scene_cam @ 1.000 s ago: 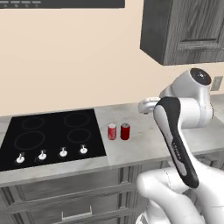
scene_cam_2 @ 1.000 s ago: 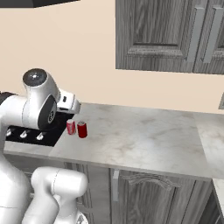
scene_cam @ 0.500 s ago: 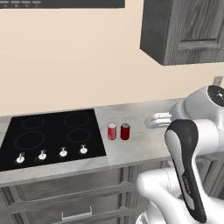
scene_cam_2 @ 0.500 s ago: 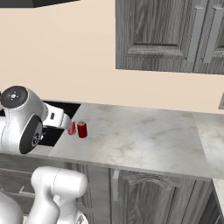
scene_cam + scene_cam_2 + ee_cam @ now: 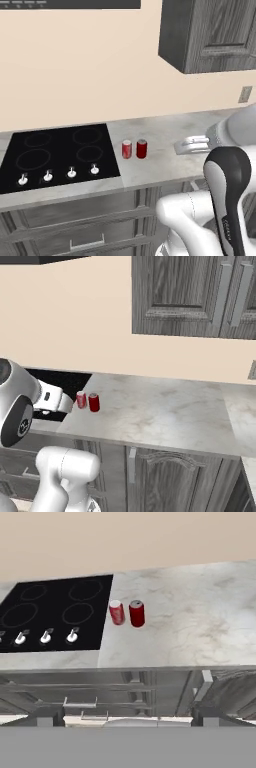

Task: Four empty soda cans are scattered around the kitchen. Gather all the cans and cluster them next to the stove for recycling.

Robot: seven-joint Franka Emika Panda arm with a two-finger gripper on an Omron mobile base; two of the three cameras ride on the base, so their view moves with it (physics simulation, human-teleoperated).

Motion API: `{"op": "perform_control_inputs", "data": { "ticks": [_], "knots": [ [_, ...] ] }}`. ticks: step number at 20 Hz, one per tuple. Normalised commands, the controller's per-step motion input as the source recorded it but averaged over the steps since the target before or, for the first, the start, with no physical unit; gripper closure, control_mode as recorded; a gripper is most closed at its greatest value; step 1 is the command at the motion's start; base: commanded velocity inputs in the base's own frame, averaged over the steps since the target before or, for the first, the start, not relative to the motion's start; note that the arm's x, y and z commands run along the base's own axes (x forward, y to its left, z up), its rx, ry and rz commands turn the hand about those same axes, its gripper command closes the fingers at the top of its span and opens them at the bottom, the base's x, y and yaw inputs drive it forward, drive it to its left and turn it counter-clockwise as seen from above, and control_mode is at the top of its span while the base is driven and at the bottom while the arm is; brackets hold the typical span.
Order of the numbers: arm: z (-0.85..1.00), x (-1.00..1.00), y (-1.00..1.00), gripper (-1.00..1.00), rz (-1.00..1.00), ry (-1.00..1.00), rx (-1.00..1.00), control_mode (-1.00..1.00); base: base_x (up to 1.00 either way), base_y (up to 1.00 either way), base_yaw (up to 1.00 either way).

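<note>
Two red soda cans stand upright side by side on the grey marble counter, just right of the black stove. From the right base view the same cans sit beside the stove, and the hand view has them near the stove edge. My gripper hangs to the right of the cans, in front of the counter, clear of them. It is open and holds nothing.
The marble counter runs on to the right of the cans. Dark grey wall cabinets hang above it. Drawers and cabinet doors line the front below the counter. A wall outlet sits at the far right.
The arm has swung right and back toward the counter's front, taking the open gripper away from the two cans. The cans and the stove have stayed put.
</note>
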Motion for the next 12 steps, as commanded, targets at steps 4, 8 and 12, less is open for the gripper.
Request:
{"op": "perform_control_inputs", "data": {
  "ticks": [4,8,12],
  "knots": [
    [0.00,0.00,0.00,-1.00,0.00,0.00,0.00,1.00,-0.23,-0.01,-0.28],
    [0.00,0.00,0.00,-1.00,0.00,0.00,0.00,1.00,-0.11,-0.01,-0.40],
    [0.00,0.00,0.00,-1.00,0.00,0.00,0.00,1.00,-0.10,0.00,-0.58]
  ]
}}
